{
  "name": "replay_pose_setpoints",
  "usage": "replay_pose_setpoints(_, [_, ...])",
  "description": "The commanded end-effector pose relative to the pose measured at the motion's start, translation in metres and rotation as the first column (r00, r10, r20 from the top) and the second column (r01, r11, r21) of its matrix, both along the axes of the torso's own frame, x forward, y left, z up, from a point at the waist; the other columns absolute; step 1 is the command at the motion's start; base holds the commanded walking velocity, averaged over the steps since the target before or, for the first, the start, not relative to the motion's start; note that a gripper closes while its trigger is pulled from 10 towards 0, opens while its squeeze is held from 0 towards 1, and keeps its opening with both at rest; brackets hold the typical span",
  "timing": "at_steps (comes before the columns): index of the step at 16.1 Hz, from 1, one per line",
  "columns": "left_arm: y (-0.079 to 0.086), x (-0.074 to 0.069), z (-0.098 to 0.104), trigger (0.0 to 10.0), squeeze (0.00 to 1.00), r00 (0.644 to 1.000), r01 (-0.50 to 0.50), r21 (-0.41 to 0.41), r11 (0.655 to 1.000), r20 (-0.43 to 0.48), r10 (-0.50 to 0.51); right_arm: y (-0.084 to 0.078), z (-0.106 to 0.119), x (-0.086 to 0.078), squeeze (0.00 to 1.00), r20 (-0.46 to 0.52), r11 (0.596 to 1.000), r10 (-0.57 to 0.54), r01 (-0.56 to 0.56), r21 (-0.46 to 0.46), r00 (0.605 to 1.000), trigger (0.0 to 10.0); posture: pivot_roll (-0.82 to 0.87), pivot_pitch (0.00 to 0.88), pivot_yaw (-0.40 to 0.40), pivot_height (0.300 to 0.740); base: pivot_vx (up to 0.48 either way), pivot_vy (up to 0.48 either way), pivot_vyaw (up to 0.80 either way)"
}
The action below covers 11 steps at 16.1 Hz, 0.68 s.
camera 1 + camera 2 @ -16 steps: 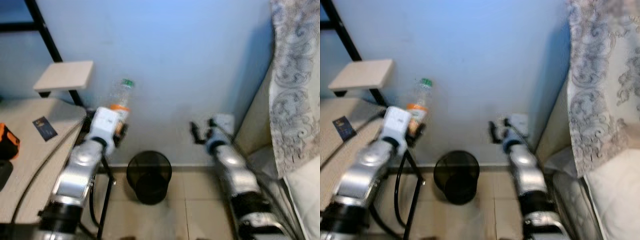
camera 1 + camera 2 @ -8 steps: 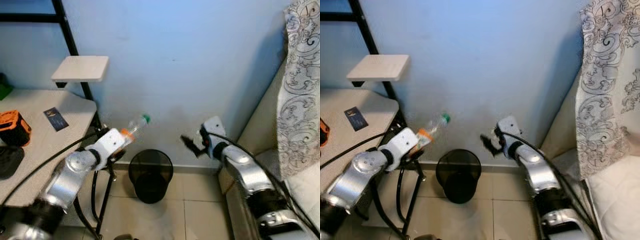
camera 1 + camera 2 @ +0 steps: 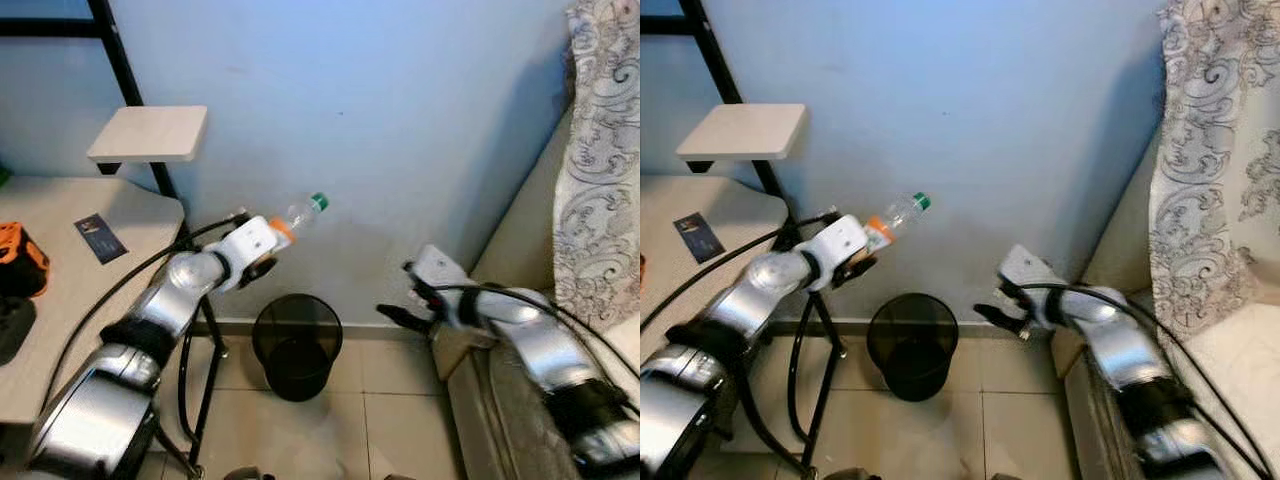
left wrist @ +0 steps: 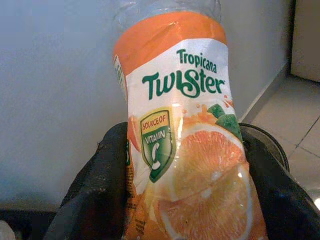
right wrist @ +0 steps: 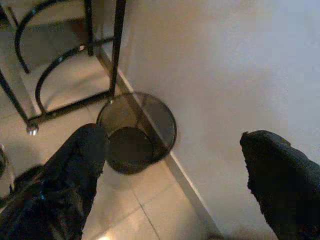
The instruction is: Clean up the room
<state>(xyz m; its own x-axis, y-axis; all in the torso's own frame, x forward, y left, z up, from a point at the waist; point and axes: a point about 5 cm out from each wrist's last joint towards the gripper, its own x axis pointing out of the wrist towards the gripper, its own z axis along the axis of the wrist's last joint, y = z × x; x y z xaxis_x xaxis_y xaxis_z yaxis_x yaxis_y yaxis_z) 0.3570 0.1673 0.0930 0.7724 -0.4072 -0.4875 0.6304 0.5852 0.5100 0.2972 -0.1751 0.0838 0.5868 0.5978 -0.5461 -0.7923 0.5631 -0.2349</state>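
Observation:
A clear plastic bottle with an orange Tropicana Twister label and a green cap is held by my left gripper, which is shut on it. The bottle tilts up to the right, above and left of a black mesh wastebasket standing on the tiled floor against the blue wall. My right gripper hovers to the right of the basket, open with nothing between its fingers. The basket lies below that gripper.
A beige desk on black legs stands at the left with a dark card and an orange object on it. A small shelf hangs on a black frame. A bed with patterned fabric is at the right.
My left gripper has carried the bottle right and lower, closer over the basket. My right gripper has dropped lower and moved to the right. The camera has shifted a little.

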Motion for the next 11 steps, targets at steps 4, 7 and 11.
replay_pose_setpoints(4, [-0.002, 0.009, 0.006, 10.0, 0.00, 1.000, -0.019, 0.005, 1.000, 0.022, 0.019, -0.011, 0.010, -0.009, 0.00, -0.005, 0.999, 0.008, -0.009, -0.039, 1.000, 10.0, -0.22, 0.000, 0.025, 0.740, 0.000, 0.000, 0.00])
replay_pose_setpoints(7, [-0.004, 0.014, 0.010, 10.0, 0.00, 0.999, -0.020, 0.010, 1.000, 0.043, 0.020, -0.012, 0.014, -0.021, 0.00, -0.040, 0.998, 0.045, -0.047, -0.041, 0.998, 10.0, -0.24, 0.000, 0.026, 0.740, 0.000, 0.000, 0.00])
replay_pose_setpoints(11, [-0.006, 0.018, 0.016, 10.0, 1.00, 0.999, -0.025, -0.035, 0.999, 0.044, 0.026, -0.012, 0.016, -0.024, 0.00, -0.055, 0.997, 0.056, -0.059, -0.045, 0.997, 10.0, -0.24, 0.000, 0.021, 0.740, 0.000, 0.000, 0.00])
